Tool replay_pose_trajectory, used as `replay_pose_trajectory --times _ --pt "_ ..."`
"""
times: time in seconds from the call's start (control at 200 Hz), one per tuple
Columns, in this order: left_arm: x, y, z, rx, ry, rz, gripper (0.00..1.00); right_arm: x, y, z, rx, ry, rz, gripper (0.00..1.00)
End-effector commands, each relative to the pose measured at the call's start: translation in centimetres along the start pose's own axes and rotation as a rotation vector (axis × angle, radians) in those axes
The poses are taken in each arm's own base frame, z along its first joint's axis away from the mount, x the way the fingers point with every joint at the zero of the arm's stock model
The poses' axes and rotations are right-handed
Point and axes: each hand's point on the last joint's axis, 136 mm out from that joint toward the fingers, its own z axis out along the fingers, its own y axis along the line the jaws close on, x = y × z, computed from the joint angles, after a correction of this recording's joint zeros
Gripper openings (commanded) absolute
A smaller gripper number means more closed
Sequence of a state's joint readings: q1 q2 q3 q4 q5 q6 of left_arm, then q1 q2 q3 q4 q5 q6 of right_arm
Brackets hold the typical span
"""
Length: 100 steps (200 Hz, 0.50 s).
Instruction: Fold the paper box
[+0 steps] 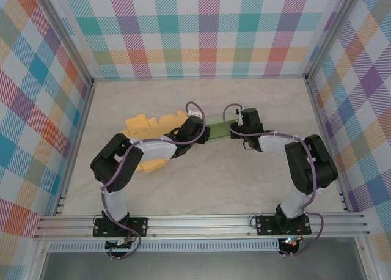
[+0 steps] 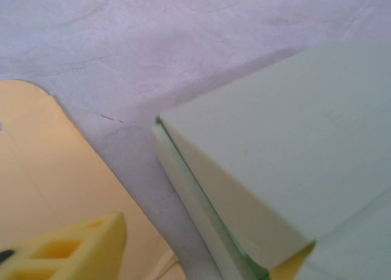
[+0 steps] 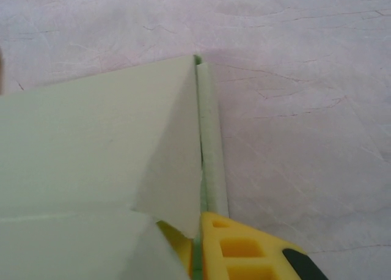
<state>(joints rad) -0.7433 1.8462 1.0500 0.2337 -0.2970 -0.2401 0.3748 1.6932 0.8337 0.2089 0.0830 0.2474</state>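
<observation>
Marbled table [image 1: 201, 188], plaid walls [image 1: 201, 29]; right tool [image 3: 199, 232] clamps paper box [image 1: 217, 128], left tool [image 1: 199, 133] apart

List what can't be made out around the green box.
Box ends: top view, covered by left gripper and right gripper.
Box inside: wrist views, flaps hide it.
Yellow sheets: top view, left arm crosses them.
Right gripper's grip point: right wrist view, cut off by bottom edge.
</observation>
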Motion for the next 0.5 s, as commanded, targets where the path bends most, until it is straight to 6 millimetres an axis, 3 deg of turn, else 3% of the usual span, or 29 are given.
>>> replay_pose_trajectory --times 0.0,0.155,0.255,0.41,0.495 --pt "-0.9 -1.0 -2.5 0.040 -0.040 -0.003 0.68 0.1 0.2 0.1 0.004 -0.004 -0.018 0.13" --pt "-0.7 -2.0 -5.5 0.088 -0.060 -0.001 0.76 -0.1 0.3 0.1 0.006 -0.001 -0.026 0.15" --pt "-1.0 -3.1 -7.6 0.107 -0.078 0.040 0.85 -0.2 0.4 -0.2 0.010 -0.004 -0.036 0.17" --pt "-4.1 -3.6 -11.1 0.140 -0.172 0.024 0.87 -0.6 0.6 -0.6 0.012 -0.007 -0.042 0.21" --pt "-6.3 -2.6 -12.2 0.073 -0.205 0.007 0.80 -0.6 0.7 -0.8 0.008 -0.007 -0.043 0.25"
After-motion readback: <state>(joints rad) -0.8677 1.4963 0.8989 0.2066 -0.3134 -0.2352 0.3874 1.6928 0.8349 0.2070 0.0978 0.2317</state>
